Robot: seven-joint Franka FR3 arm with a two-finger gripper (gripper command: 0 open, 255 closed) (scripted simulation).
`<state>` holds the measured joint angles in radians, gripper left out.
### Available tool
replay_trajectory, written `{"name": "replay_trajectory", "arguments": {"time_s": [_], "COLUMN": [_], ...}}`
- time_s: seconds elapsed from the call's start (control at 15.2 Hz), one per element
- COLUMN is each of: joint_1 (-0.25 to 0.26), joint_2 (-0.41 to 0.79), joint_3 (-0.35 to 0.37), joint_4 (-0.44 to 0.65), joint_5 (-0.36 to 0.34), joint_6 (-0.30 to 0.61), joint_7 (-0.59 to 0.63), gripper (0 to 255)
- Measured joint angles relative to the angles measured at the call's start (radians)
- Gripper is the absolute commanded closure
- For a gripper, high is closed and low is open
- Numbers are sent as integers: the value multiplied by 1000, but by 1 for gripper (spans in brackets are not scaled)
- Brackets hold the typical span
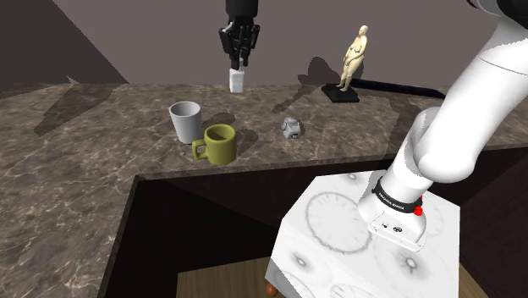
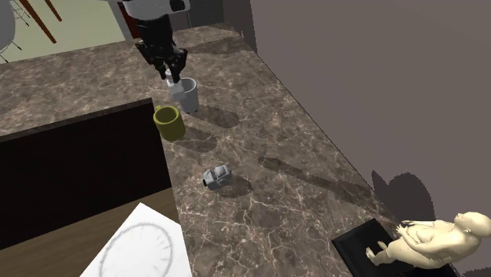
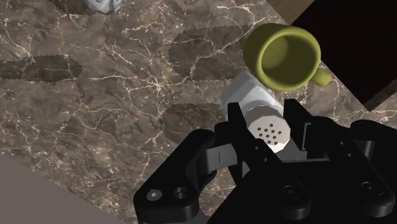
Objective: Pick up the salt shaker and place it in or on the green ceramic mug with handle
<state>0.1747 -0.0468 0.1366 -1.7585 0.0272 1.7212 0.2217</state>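
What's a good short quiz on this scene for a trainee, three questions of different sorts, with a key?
1. True or false: the gripper is shut on the salt shaker.
2. Multiple choice: in the shoulder view, what stands just behind the olive-green mug, to its left? A) a grey cup B) a plate C) a kettle
3. Fill in: the cream statuette stands on a ___ base.

Key: 1 true; 2 A; 3 black.
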Motion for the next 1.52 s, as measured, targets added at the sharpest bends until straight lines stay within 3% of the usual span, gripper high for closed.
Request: {"name": "replay_trajectory", "arguments": {"time_s": [0.59, 1.52], "joint_1": [89, 90], "joint_2": [124, 123], "joint_3": [89, 89], "joint_4": [151, -32], "joint_5": [-26, -25], "joint_6": [-26, 156], "joint_7": [182, 184], "gripper": [255, 255]}}
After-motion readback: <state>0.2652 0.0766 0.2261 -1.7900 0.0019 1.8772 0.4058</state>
